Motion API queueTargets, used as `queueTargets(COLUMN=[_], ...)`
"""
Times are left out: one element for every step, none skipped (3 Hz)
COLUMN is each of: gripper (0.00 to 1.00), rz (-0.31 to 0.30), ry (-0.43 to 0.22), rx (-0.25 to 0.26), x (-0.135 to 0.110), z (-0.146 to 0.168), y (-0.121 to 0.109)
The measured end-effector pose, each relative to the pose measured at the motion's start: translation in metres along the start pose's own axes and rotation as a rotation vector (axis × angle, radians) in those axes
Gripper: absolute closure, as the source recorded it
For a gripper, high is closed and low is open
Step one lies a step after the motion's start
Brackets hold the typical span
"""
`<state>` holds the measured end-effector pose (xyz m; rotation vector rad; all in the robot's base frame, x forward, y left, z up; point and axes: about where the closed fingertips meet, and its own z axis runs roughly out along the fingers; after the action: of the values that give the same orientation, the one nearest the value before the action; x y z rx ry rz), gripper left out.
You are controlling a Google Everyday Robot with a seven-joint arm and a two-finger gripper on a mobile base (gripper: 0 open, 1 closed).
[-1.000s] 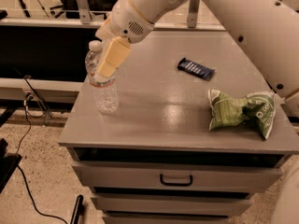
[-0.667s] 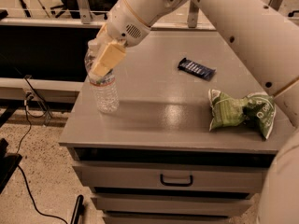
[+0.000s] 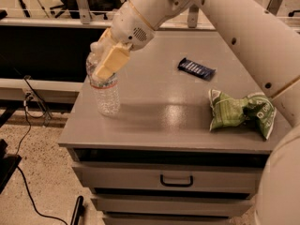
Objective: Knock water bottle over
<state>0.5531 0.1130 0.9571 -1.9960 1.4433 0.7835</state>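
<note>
The water bottle [image 3: 106, 96] is clear ribbed plastic with a thin red and blue label band. It stands upright near the left edge of the grey cabinet top [image 3: 159, 121]. My gripper [image 3: 104, 63] hangs over the bottle's upper part, its tan fingers [image 3: 111, 61] against the bottle's shoulder and neck. The white cap shows just left of the fingers. The white arm reaches in from the upper right.
A dark blue snack bar [image 3: 196, 68] lies at the back middle of the top. A crumpled green chip bag [image 3: 238, 110] lies at the right. Drawers [image 3: 176, 180] are below the top. A black cable [image 3: 23, 182] runs over the floor at left.
My gripper has moved a little left and down along the bottle's top. The bottle still stands upright in the same spot.
</note>
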Motion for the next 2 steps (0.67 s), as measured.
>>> queueTargets(gripper=[1.00,1.00], rz=[0.044,0.102], ry=[0.032,0.036], rx=[0.066,0.140], x=[0.022,0.046], z=[-0.030,-0.052], y=[0.007,0.018])
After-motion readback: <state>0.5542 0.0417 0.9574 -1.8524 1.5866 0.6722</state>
